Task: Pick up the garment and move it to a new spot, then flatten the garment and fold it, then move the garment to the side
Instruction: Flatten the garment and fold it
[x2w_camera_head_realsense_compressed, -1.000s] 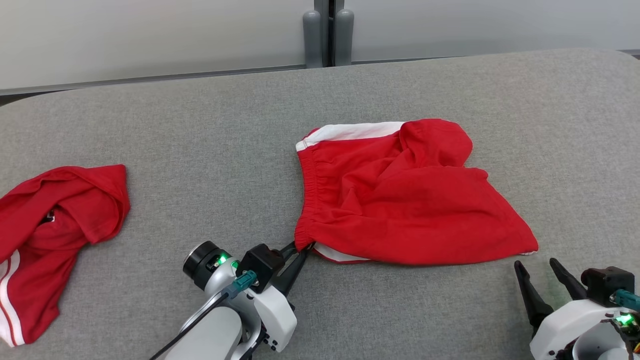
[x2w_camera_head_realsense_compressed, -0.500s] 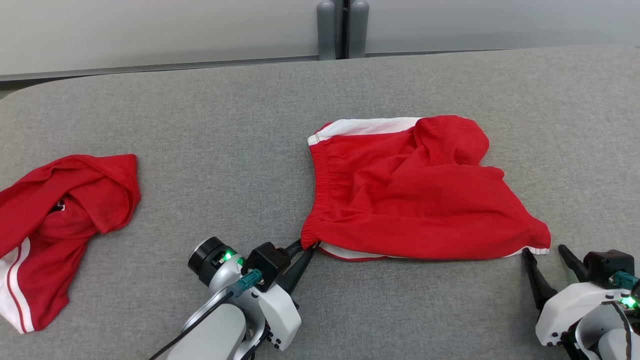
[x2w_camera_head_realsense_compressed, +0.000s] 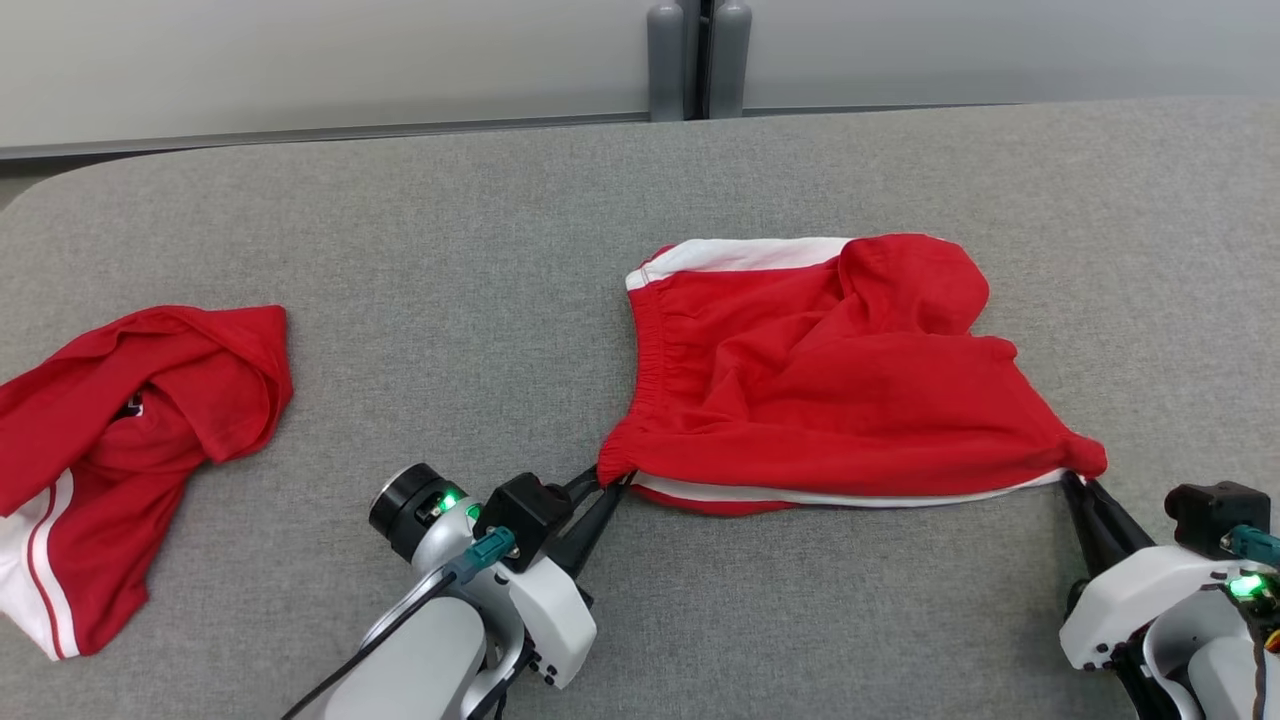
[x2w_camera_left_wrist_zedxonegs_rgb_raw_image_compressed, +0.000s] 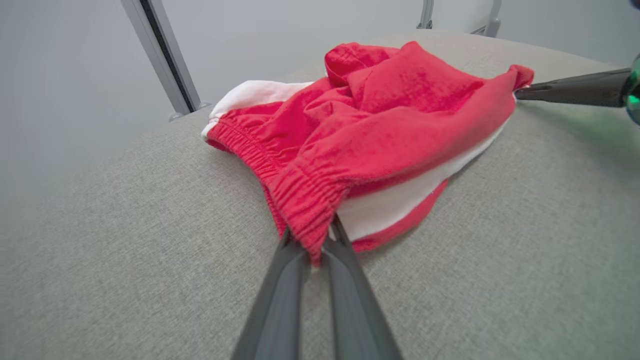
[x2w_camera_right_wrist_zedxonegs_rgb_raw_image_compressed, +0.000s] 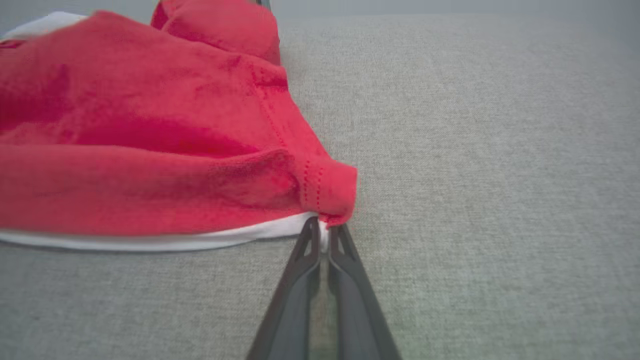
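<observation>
Head view, two red garments, four fingers

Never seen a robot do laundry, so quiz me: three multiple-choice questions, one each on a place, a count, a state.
1. Where does the left hand grip the shorts?
A. waistband corner
B. far white stripe
C. middle
2. How many red garments lie on the table?
A. one
B. two
C. three
3. The right hand is:
A. wide open
B. shut on the shorts' hem corner
C. shut, empty
Answers: 1 A, it pinches the elastic; 2 B, shorts plus a crumpled garment at the left; 3 B, it pinches the hem.
</observation>
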